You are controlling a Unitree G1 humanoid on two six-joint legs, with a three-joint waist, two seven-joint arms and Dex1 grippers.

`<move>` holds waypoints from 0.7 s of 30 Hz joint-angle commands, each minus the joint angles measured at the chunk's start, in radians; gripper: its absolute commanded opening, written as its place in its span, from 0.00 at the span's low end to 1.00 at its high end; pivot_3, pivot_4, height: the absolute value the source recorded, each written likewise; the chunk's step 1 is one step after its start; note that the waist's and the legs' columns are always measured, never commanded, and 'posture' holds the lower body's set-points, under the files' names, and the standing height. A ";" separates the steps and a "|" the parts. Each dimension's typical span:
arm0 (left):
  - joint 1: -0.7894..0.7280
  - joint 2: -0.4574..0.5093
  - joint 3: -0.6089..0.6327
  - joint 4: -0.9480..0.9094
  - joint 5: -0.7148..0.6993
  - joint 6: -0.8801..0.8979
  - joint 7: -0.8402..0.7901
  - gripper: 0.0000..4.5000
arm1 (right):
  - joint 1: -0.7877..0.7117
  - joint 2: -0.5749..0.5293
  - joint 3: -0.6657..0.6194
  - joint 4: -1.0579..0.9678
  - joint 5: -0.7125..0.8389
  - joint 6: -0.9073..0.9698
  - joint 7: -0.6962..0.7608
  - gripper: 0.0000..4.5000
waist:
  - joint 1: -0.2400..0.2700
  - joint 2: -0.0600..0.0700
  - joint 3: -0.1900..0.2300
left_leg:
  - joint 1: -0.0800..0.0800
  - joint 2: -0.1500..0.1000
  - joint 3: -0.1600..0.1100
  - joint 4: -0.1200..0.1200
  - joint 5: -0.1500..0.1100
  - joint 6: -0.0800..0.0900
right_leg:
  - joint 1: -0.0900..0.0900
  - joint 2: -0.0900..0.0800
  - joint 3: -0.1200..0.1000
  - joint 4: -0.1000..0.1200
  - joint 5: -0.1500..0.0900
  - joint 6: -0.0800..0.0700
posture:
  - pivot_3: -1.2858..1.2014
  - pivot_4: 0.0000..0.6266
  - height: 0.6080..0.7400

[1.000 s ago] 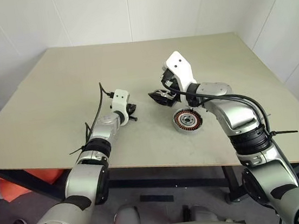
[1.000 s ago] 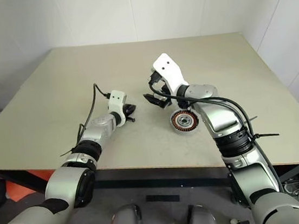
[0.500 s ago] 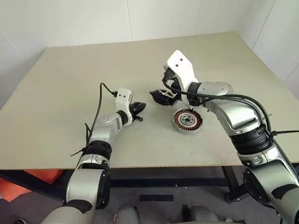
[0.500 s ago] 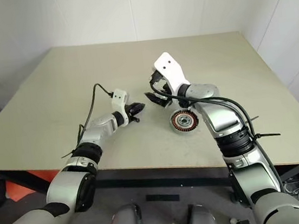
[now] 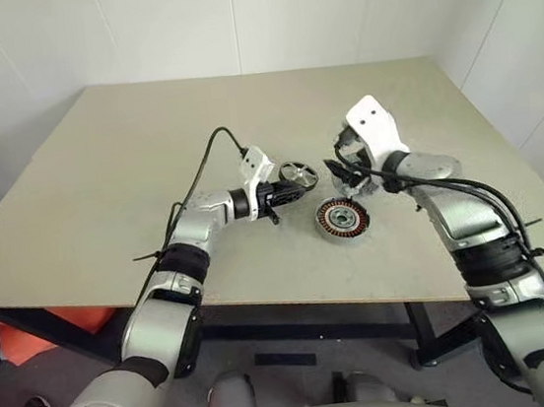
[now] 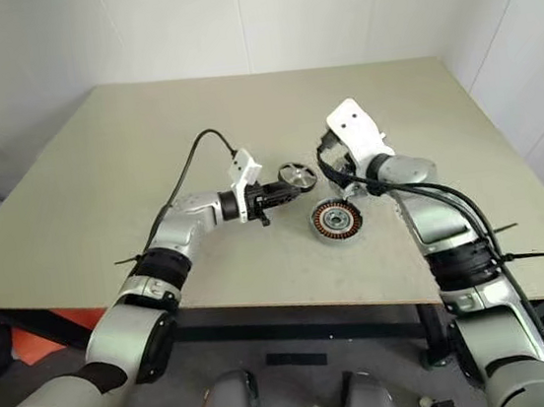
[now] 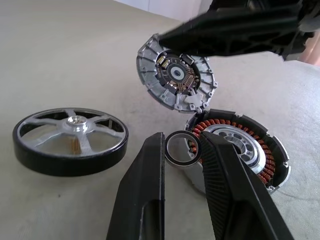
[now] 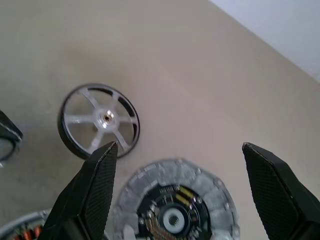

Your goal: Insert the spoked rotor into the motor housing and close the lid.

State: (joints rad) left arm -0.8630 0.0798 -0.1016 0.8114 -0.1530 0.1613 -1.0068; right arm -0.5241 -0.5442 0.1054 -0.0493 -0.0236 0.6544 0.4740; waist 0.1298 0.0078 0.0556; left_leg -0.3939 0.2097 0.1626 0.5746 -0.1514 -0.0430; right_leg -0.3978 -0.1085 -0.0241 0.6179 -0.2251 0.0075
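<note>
The left tool (image 7: 182,150) pinched a thin dark ring (image 7: 182,148) above the copper-wound round metal motor housing (image 5: 342,220) on the desk (image 5: 99,165). The small dark silver-spoked rotor (image 5: 298,171) lay beside it. The right tool (image 8: 180,165), wide open and empty, hovered over the ribbed grey lid (image 7: 176,75). Judged next: seat the ring, then the rotor.

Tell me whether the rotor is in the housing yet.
Out. The rotor lies flat on the table, beside the housing, whose copper windings are still uncovered.

Spoked rotor (image 5: 297,172) lies behind-left of motor housing (image 5: 342,220).
</note>
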 commanded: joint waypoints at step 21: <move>-0.190 -0.134 -0.051 0.261 0.089 -0.173 -0.105 0.15 | 0.318 -0.250 -0.197 -0.423 0.118 0.088 0.184 1.00 | 0.023 0.001 0.001 | 0.009 -0.002 0.001 -0.002 -0.005 0.009 | 0.009 -0.002 0.001 -0.006 0.000 0.000 | 0.52 0.00 1.00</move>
State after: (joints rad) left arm -1.0211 -0.0479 -0.1469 1.0716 -0.0694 0.0098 -1.0954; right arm -0.2084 -0.7756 -0.0444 -0.4187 0.0810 0.7337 0.6576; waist 0.1528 0.0086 0.0564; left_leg -0.3847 0.2081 0.1640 0.5724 -0.1566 -0.0338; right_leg -0.3878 -0.1105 -0.0233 0.6112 -0.2251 0.0080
